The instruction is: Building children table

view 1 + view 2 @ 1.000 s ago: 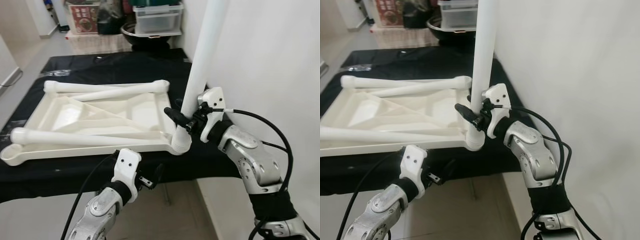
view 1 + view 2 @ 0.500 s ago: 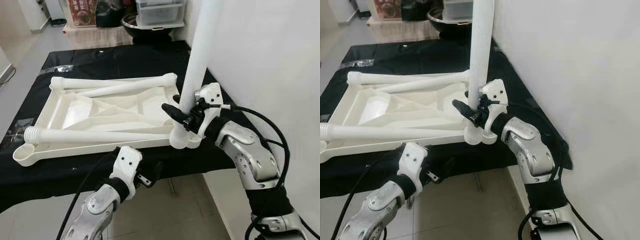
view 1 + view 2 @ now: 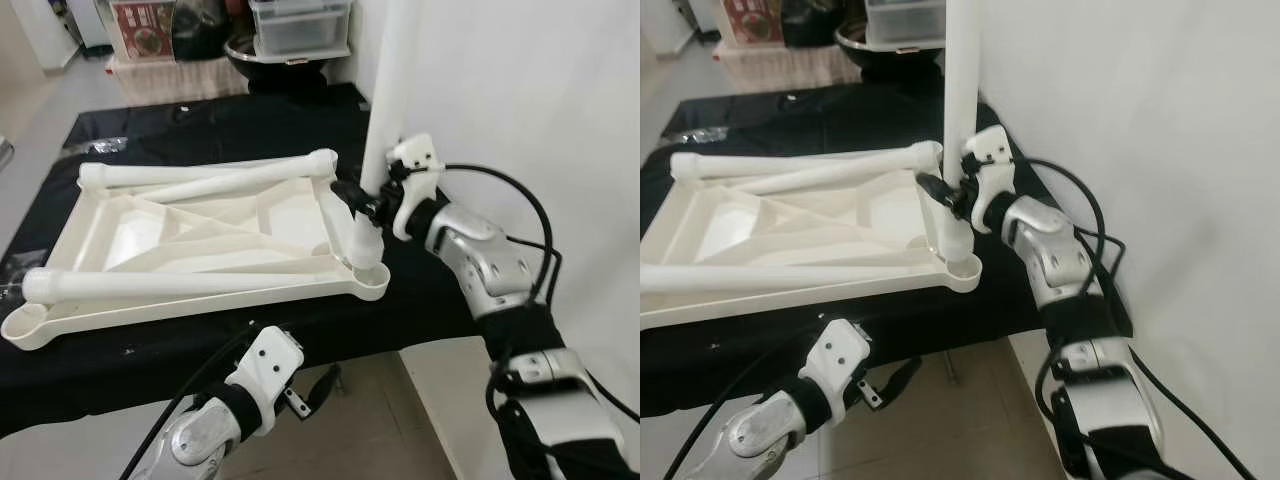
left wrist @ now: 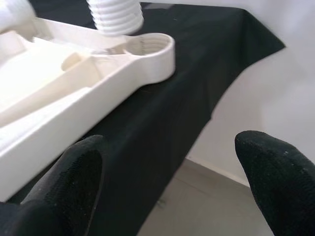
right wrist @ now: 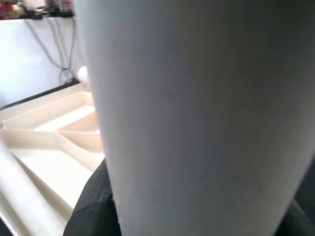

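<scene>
A white children's tabletop (image 3: 180, 307) lies upside down on a black-covered table. My right gripper (image 3: 372, 195) is shut on a white table leg (image 3: 390, 100) and holds it upright. The leg's threaded end (image 4: 115, 17) hangs just above the round socket (image 3: 372, 280) at the tabletop's near right corner. A loose leg (image 3: 180, 284) lies along the front of the tabletop, and two more (image 3: 215, 172) lie at the back. My left gripper (image 4: 170, 162) is open and empty, low in front of the table's edge.
A white wall (image 3: 520, 90) stands close on the right, just behind my right arm. The black cloth (image 3: 200, 120) covers the table to its edges. Storage boxes and a dark bowl (image 3: 300, 25) stand on a cloth-covered surface beyond the table. Tiled floor lies below the front edge.
My right gripper has carried the upright leg from the corner's outer edge to just over the socket. The left arm has sunk a little lower. The camera has shifted.
</scene>
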You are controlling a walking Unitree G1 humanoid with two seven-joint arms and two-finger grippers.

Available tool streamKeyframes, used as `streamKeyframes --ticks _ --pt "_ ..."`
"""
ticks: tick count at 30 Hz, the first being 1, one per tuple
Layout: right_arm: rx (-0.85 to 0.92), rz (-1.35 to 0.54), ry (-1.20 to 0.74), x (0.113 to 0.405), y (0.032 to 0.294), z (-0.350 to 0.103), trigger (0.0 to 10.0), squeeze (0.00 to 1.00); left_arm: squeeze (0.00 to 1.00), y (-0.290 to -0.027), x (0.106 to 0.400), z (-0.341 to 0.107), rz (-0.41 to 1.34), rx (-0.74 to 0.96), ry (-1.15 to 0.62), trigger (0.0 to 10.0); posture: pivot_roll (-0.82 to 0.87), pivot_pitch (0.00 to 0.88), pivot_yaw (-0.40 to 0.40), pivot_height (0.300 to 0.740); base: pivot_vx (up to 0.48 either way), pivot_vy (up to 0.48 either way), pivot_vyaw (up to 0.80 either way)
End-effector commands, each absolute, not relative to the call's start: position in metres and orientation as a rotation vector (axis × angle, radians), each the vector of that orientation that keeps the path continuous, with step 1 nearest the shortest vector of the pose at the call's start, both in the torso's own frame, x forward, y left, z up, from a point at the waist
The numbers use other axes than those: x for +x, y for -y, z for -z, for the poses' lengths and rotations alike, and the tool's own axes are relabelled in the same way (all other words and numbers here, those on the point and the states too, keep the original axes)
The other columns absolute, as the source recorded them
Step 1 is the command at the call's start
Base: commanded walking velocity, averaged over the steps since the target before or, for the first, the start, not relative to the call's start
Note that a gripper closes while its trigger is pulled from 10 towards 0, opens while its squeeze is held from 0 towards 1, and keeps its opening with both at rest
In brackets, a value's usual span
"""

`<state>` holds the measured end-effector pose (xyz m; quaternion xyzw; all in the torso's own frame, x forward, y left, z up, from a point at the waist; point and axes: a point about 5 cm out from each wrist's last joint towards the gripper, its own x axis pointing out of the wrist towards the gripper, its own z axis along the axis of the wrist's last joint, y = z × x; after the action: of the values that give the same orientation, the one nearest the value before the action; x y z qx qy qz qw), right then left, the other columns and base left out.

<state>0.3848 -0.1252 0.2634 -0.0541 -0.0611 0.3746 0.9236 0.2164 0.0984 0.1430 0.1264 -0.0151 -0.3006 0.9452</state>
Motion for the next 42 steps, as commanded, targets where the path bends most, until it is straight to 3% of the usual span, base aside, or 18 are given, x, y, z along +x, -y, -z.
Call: streamKeyframes --ticks 1,11,27,36,38,42 --pt "-0.102 -0.789 0.144 0.385 0.129 -0.265 10.0 0.00 0.00 -0.104 0.215 -0.143 0.583 0.273 0.030 10.0 0.01 0.220 -0.015 0.740 0.000 0.000 0.00" --pt "-0.105 -1.151 0.184 0.365 0.153 -0.279 10.0 0.00 0.00 -0.105 0.197 -0.147 0.601 0.250 0.031 10.0 0.03 0.277 0.010 0.740 0.000 0.000 0.00" --pt "-0.138 -1.186 0.186 0.368 0.182 -0.287 10.0 0.00 0.00 -0.104 0.179 -0.150 0.658 0.247 0.017 10.0 0.05 0.312 0.029 0.740 0.000 0.000 0.00" --pt "-0.138 -1.266 0.183 0.366 0.183 -0.291 10.0 0.00 0.00 -0.104 0.174 -0.152 0.663 0.241 0.011 10.0 0.06 0.326 0.031 0.740 0.000 0.000 0.00" --pt "-0.199 -1.366 0.154 0.363 0.174 -0.294 10.0 0.00 0.00 -0.103 0.172 -0.153 0.667 0.240 0.006 10.0 0.05 0.338 0.030 0.740 0.000 0.000 0.00" --pt "-0.221 -1.391 0.152 0.362 0.170 -0.296 10.0 0.00 0.00 -0.103 0.171 -0.153 0.668 0.240 0.005 10.0 0.05 0.339 0.029 0.740 0.000 0.000 0.00"
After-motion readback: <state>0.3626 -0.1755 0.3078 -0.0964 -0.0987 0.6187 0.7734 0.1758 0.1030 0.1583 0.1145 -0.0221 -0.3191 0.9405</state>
